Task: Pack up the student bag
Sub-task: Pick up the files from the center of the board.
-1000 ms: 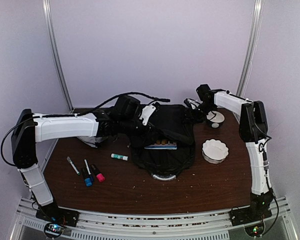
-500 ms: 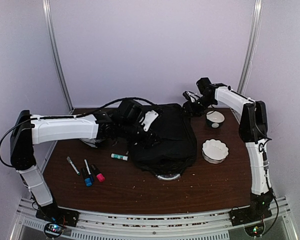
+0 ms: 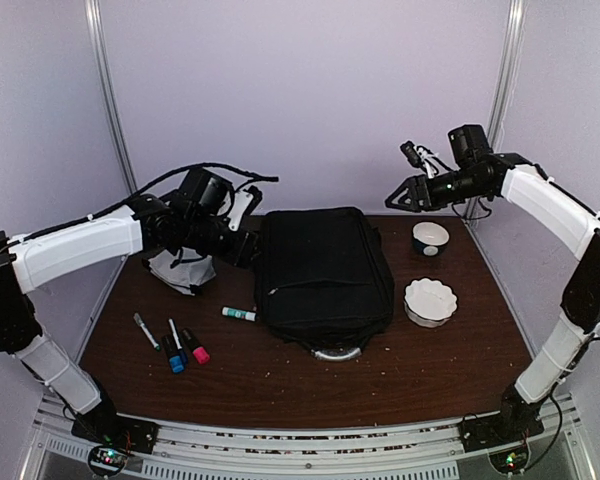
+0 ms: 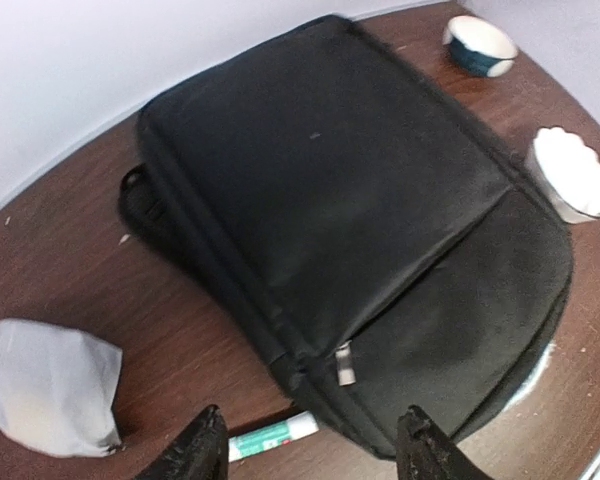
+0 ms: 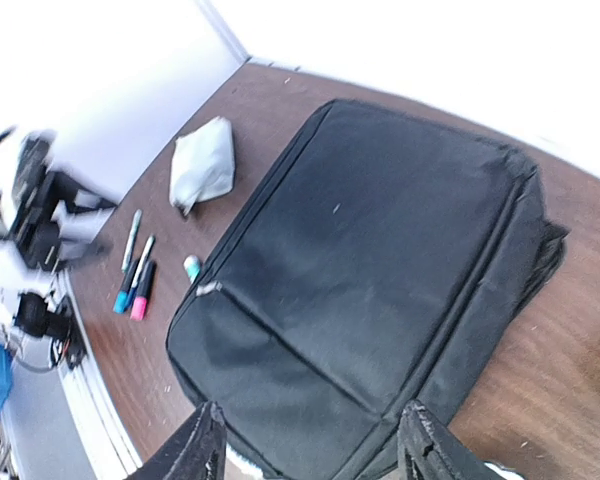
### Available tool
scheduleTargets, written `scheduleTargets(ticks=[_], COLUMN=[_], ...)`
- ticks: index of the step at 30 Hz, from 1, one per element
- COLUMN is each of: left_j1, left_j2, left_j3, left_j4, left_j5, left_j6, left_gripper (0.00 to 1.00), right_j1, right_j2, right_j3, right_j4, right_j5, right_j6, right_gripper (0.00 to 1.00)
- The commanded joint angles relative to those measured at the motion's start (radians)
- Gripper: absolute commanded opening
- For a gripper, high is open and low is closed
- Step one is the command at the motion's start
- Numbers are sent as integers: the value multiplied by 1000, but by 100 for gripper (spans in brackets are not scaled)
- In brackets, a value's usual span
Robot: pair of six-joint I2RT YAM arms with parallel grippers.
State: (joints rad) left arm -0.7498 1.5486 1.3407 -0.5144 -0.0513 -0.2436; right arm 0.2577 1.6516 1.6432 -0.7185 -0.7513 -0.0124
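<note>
The student bag [image 3: 323, 272] is lying flat in the middle of the brown wooden table [image 3: 280, 385]. It is big, black and made of soft cloth, shaped like a box with round corners. A zipper is running along its side, and a small silver pull is showing there. A shiny grey handle [image 3: 330, 353] is peeking out at its near end.

A crumpled grey cloth [image 3: 180, 270] is sitting to the left of the bag. A green and white glue stick [image 3: 238, 314] is lying just beside the bag's left edge. Four pens and markers [image 3: 170, 345] are lying side by side nearer the front. On the right, a white bowl with a wavy rim [image 3: 430, 300] is sitting near the bag, and a small blue and white bowl [image 3: 431, 238] is sitting behind it.

The left gripper [image 4: 312, 448] is hanging above the table to the left of the bag, fingers wide apart and holding nothing. The right gripper [image 5: 312, 445] is hanging high at the back right, also wide and holding nothing.

A second ago both arms were at the bag. The bag was bunched up and open, and something flat was showing inside. Now the bag is smooth and closed, and both arms are pulling away from it.
</note>
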Motion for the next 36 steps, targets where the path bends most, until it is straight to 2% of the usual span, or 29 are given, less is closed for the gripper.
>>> scheduleTargets(ticks=[1,6,13,23,31,36], left_j1=[88,223,309,318,323,325], left_j2=[11,-17,-3,79,191,224], left_j3=[-22,-121,-275,-268,-159,-156], left_j4=[-109,-115,8,53,-41,-48], left_j5=[-100,-138,-93,-173,-203,-236], left_j6=[-118,-351,-607,-720,-805,-847], left_gripper=[58,59,60,55,48,44], right_j1=[6,12,19,21,22,22], right_j2=[-100,-193,-155,-150,-138,-128], right_j3=[-125,-282,-274,-294,-291,-288], right_j4=[59,168,151,154,140,140], right_j5=[-77,-96,-135,-151,-169,-182], right_j6=[-77,-88,-95,-111,-123,-121], right_gripper=[59,60,60,61,61,61])
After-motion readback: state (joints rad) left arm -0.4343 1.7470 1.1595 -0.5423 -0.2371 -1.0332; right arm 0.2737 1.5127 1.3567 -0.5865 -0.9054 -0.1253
